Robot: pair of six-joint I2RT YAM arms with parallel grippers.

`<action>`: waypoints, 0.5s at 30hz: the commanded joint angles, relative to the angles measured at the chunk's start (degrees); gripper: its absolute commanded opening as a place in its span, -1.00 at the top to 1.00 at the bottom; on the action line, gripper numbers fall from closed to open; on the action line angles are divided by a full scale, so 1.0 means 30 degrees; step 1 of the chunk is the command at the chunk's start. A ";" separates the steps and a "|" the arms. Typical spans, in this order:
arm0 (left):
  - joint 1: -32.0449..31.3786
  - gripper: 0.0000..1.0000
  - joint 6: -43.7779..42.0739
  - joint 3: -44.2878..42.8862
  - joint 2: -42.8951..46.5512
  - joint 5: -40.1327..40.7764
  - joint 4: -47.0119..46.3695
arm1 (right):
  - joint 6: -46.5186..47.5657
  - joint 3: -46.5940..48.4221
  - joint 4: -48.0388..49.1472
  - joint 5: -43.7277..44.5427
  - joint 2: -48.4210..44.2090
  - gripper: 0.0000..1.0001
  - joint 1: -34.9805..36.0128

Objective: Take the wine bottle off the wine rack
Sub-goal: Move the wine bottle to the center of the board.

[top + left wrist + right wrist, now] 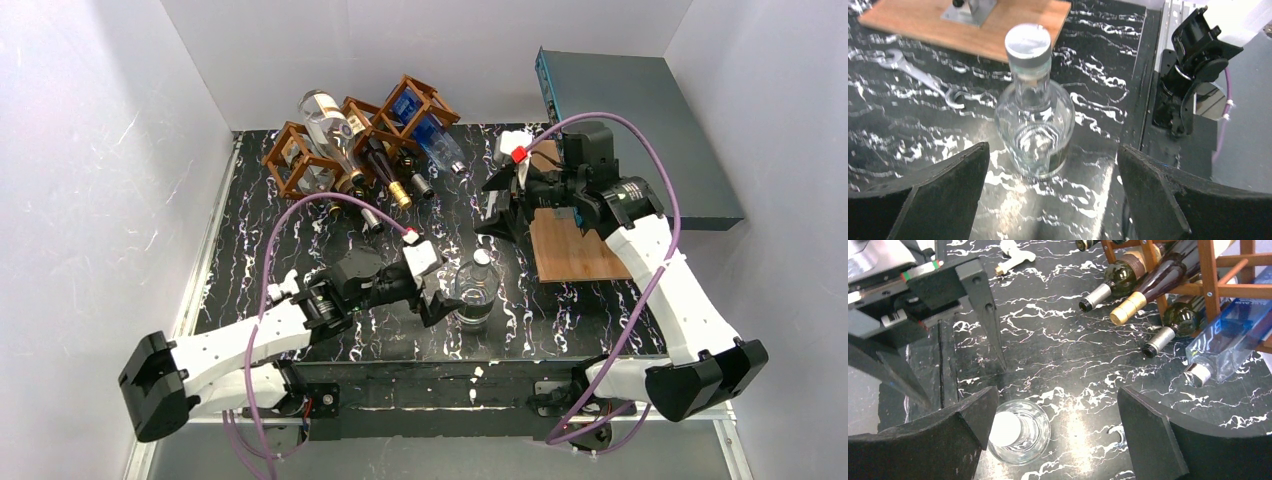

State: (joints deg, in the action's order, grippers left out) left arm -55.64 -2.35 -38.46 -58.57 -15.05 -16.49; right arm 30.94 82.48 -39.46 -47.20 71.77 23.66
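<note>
Standing upright on the black marbled desk (580,310), the clear glass wine bottle (478,292) is sitting well apart from the reddish-brown wooden lattice wine rack (355,125). The left gripper (1051,150) is reaching low just beside it, released wide; the right gripper (1058,391) is hovering higher, pointing mostly sideways, likewise released.

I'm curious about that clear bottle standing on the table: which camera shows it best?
The left wrist view: the clear bottle stands whole, cap to base. Top view shows it small; right wrist sees mostly its cap.
</note>
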 commanded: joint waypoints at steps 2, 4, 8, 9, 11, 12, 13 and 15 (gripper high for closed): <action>-0.0222 -0.97 -0.1465 0.0019 -0.2043 0.1276 -0.5063 | -0.0917 0.1350 0.0610 -0.0823 0.0121 -0.97 -0.0902; -0.0222 -0.97 -0.1602 -0.0104 -0.2971 0.1664 -0.6016 | -0.0938 0.1367 0.0637 -0.1067 0.0186 -0.97 -0.1092; -0.0188 -0.97 -0.1799 -0.0353 -0.4614 0.2113 -0.7659 | -0.1054 0.1141 0.0742 -0.1522 0.0189 -0.97 -0.1387; -0.0195 -0.97 -0.1795 -0.0444 -0.5006 0.2277 -0.7947 | -0.1091 0.1049 0.0781 -0.1647 0.0182 -0.97 -0.1475; -0.0181 -0.97 -0.1631 -0.0644 -0.5666 0.2669 -0.8662 | -0.1134 0.0922 0.0847 -0.1916 0.0188 -0.97 -0.1596; -0.0178 -0.93 -0.1318 -0.0770 -0.6065 0.2699 -0.9421 | -0.1221 0.0794 0.0890 -0.2016 0.0162 -0.97 -0.1642; -0.0180 -0.86 -0.0929 -0.1028 -0.6506 0.2178 -0.9677 | -0.1248 0.0710 0.0975 -0.2072 0.0160 -0.97 -0.1701; -0.0185 -0.74 -0.0386 -0.1480 -0.7276 0.1611 -0.9881 | -0.1367 0.0456 0.1147 -0.2383 0.0189 -0.97 -0.1842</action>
State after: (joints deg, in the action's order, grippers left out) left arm -56.10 -5.48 -39.33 -78.63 -8.82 -40.97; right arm 28.12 83.99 -38.83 -51.62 72.40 18.90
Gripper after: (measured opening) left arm 0.905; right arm 0.983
